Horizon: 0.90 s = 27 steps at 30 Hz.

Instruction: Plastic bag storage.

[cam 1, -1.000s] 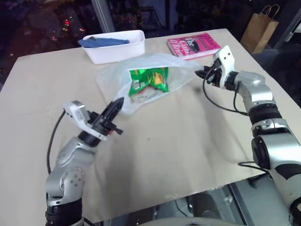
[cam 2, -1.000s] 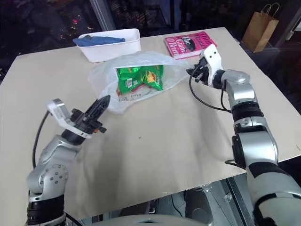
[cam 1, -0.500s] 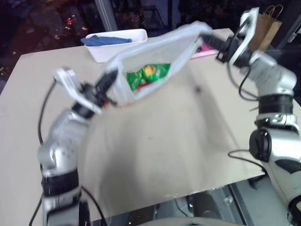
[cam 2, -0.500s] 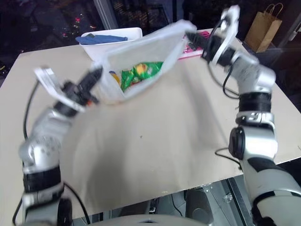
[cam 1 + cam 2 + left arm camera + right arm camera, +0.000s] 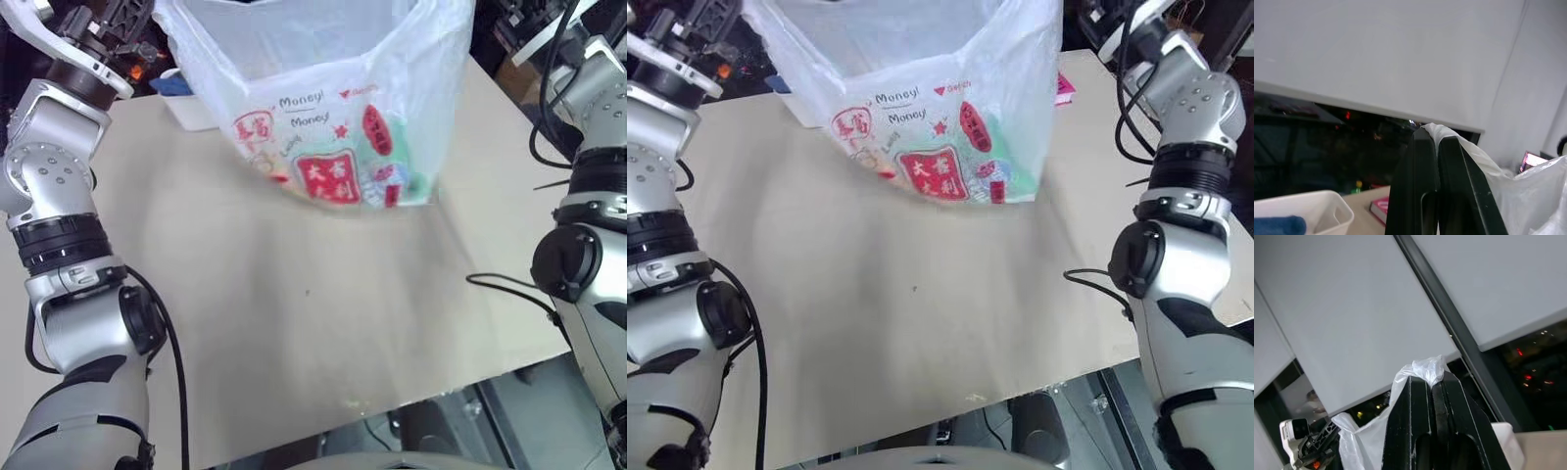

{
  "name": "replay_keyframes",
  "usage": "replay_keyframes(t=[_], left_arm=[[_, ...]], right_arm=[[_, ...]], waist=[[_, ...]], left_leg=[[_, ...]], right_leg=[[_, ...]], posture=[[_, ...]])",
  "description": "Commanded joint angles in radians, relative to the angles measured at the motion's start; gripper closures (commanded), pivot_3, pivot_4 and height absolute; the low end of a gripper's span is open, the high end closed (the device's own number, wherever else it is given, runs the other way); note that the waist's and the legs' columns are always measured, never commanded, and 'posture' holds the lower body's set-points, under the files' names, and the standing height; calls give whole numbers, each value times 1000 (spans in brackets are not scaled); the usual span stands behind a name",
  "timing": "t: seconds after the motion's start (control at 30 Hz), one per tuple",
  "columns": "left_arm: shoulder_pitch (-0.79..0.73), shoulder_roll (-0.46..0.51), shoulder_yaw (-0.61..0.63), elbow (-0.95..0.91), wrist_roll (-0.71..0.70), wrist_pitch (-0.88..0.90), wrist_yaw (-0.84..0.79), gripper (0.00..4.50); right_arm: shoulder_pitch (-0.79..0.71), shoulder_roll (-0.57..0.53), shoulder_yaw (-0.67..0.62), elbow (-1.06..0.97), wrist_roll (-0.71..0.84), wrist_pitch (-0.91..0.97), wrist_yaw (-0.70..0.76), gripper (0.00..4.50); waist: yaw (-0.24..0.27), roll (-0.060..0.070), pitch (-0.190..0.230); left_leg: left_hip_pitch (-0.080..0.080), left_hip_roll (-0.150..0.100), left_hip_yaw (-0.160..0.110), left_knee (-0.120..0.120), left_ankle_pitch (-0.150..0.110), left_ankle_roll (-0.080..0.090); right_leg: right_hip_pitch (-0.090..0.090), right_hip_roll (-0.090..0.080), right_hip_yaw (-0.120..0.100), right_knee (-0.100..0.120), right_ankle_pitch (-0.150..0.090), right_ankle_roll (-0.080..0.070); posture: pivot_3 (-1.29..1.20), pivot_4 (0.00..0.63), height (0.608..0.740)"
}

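Plastic bag [image 5: 333, 117] hangs across the top centre of the head view, mouth upward, its bottom sagging down to the table [image 5: 294, 343]; I cannot tell whether it touches or clears the surface. Red printed patches and the word "Money!" face me, and a greenish shape shows faintly through the film at the lower right of the bag.

Left gripper [image 5: 1436, 139], seen from its wrist camera: both black fingers pressed together with a strip of the bag's film pinched between the tips, the rest of the film trailing toward the lower right of that frame. I read it as clamped on the bag.

Right gripper [image 5: 1433, 382], from its own wrist camera: fingers likewise closed, a crumpled tuft of film sticking out at the tips.

White bin [image 5: 1308, 213] sits at the lower left of the left wrist frame, something blue inside. Pink book [image 5: 1382, 208] lies just beside it on the table.
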Motion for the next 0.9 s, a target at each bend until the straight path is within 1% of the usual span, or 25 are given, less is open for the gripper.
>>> replay_keyframes(t=[0.03, 0.23, 0.3, 0.37, 0.4, 0.43, 0.47, 0.53, 0.6, 0.63, 0.67, 0.73, 0.77, 0.83, 0.9], left_arm=[[-52, 23, 47, -20, 2, -40, -11, 4500], [-58, 27, 59, -30, 6, -39, -39, 4500], [-20, 29, 69, -60, -5, -20, -48, 3966], [37, 34, 74, -109, -20, 10, -70, 3399], [73, 37, 76, -143, -27, 26, -81, 3035], [122, 42, 82, -188, -39, 49, -90, 2616], [168, 47, 92, -230, -52, 72, -92, 2292], [288, 66, 123, -332, -92, 131, -104, 1434], [438, 92, 165, -454, -135, 187, -123, 394], [528, 102, 196, -527, -170, 227, -135, 25], [610, 107, 232, -591, -214, 268, -139, 0], [809, 107, 313, -724, -305, 352, -156, 0], [923, 99, 352, -784, -319, 372, -167, 0], [1094, 79, 407, -855, -323, 382, -172, 0], [1252, 38, 454, -901, -292, 370, -163, 0]], right_arm=[[-20, -26, -13, -69, 22, -10, -6, 4433], [-20, -28, -6, -72, 28, -5, -6, 4433], [5, -41, 30, -86, 13, 33, 19, 4500], [43, -57, 61, -122, 16, 82, 54, 3939], [70, -70, 79, -153, 23, 111, 83, 3745], [108, -88, 103, -199, 31, 146, 119, 3324], [144, -106, 123, -242, 39, 179, 145, 2954], [230, -152, 159, -337, 54, 239, 194, 2065], [320, -201, 179, -431, 75, 298, 233, 975], [365, -226, 177, -472, 95, 333, 246, 507], [404, -247, 171, -507, 117, 367, 256, 56], [490, -289, 153, -566, 155, 422, 272, 56], [536, -310, 147, -590, 170, 447, 277, 56], [624, -356, 165, -638, 169, 463, 298, 56], [738, -395, 213, -700, 125, 436, 311, 56]], waist=[[-1, 0, 0], [4, 0, 0], [5, 0, 0], [5, 0, 0], [5, 0, 0], [6, 0, 0], [7, 0, 0], [8, 0, 0], [8, 0, 0], [7, 0, 0], [8, 0, 0], [9, 0, 0], [14, 0, 0], [21, 0, 0], [35, 0, 0]], left_leg=[[0, 0, 0, 0, 0, 0], [0, 1, 0, 3, 0, 0], [0, 1, 0, 4, 0, 0], [0, 1, 0, 4, 0, 0], [0, 1, 0, 4, 0, 0], [0, 2, 0, 4, 0, 0], [0, 2, 0, 5, 0, 0], [-1, 2, -1, 6, 0, 0], [-2, 3, -1, 6, 0, 0], [-2, 3, -1, 6, 0, 0], [-1, 3, -1, 6, 0, 0], [0, 4, 0, 6, 0, 0], [1, 4, 1, 6, -1, 1], [1, 5, 2, 6, -1, 1], [4, 5, 2, 7, -1, 1]], right_leg=[[0, 0, 0, 0, 0, 0], [0, -1, 1, 3, 0, 0], [0, -1, 1, 4, 0, 0], [0, -1, 1, 4, 0, 0], [0, -1, 1, 4, 0, 0], [0, -1, 1, 4, 0, 0], [0, -1, 1, 4, 0, 0], [0, -1, 1, 4, 0, 0], [0, -1, 1, 4, 0, 0], [0, -1, 1, 4, 0, 0], [0, -1, 1, 4, 0, 0], [0, -1, 2, 3, 0, 0], [0, -1, 3, 3, 0, 0], [1, 0, 4, 2, 0, 0], [3, 0, 4, 3, 0, 0]], posture=[[0, 150, 740], [0, 150, 740], [0, 150, 740], [0, 150, 740], [0, 150, 740], [0, 150, 740], [0, 150, 740], [0, 150, 740], [0, 150, 740], [0, 150, 740], [0, 150, 740], [0, 150, 740], [0, 150, 740], [0, 150, 740], [0, 150, 740]])
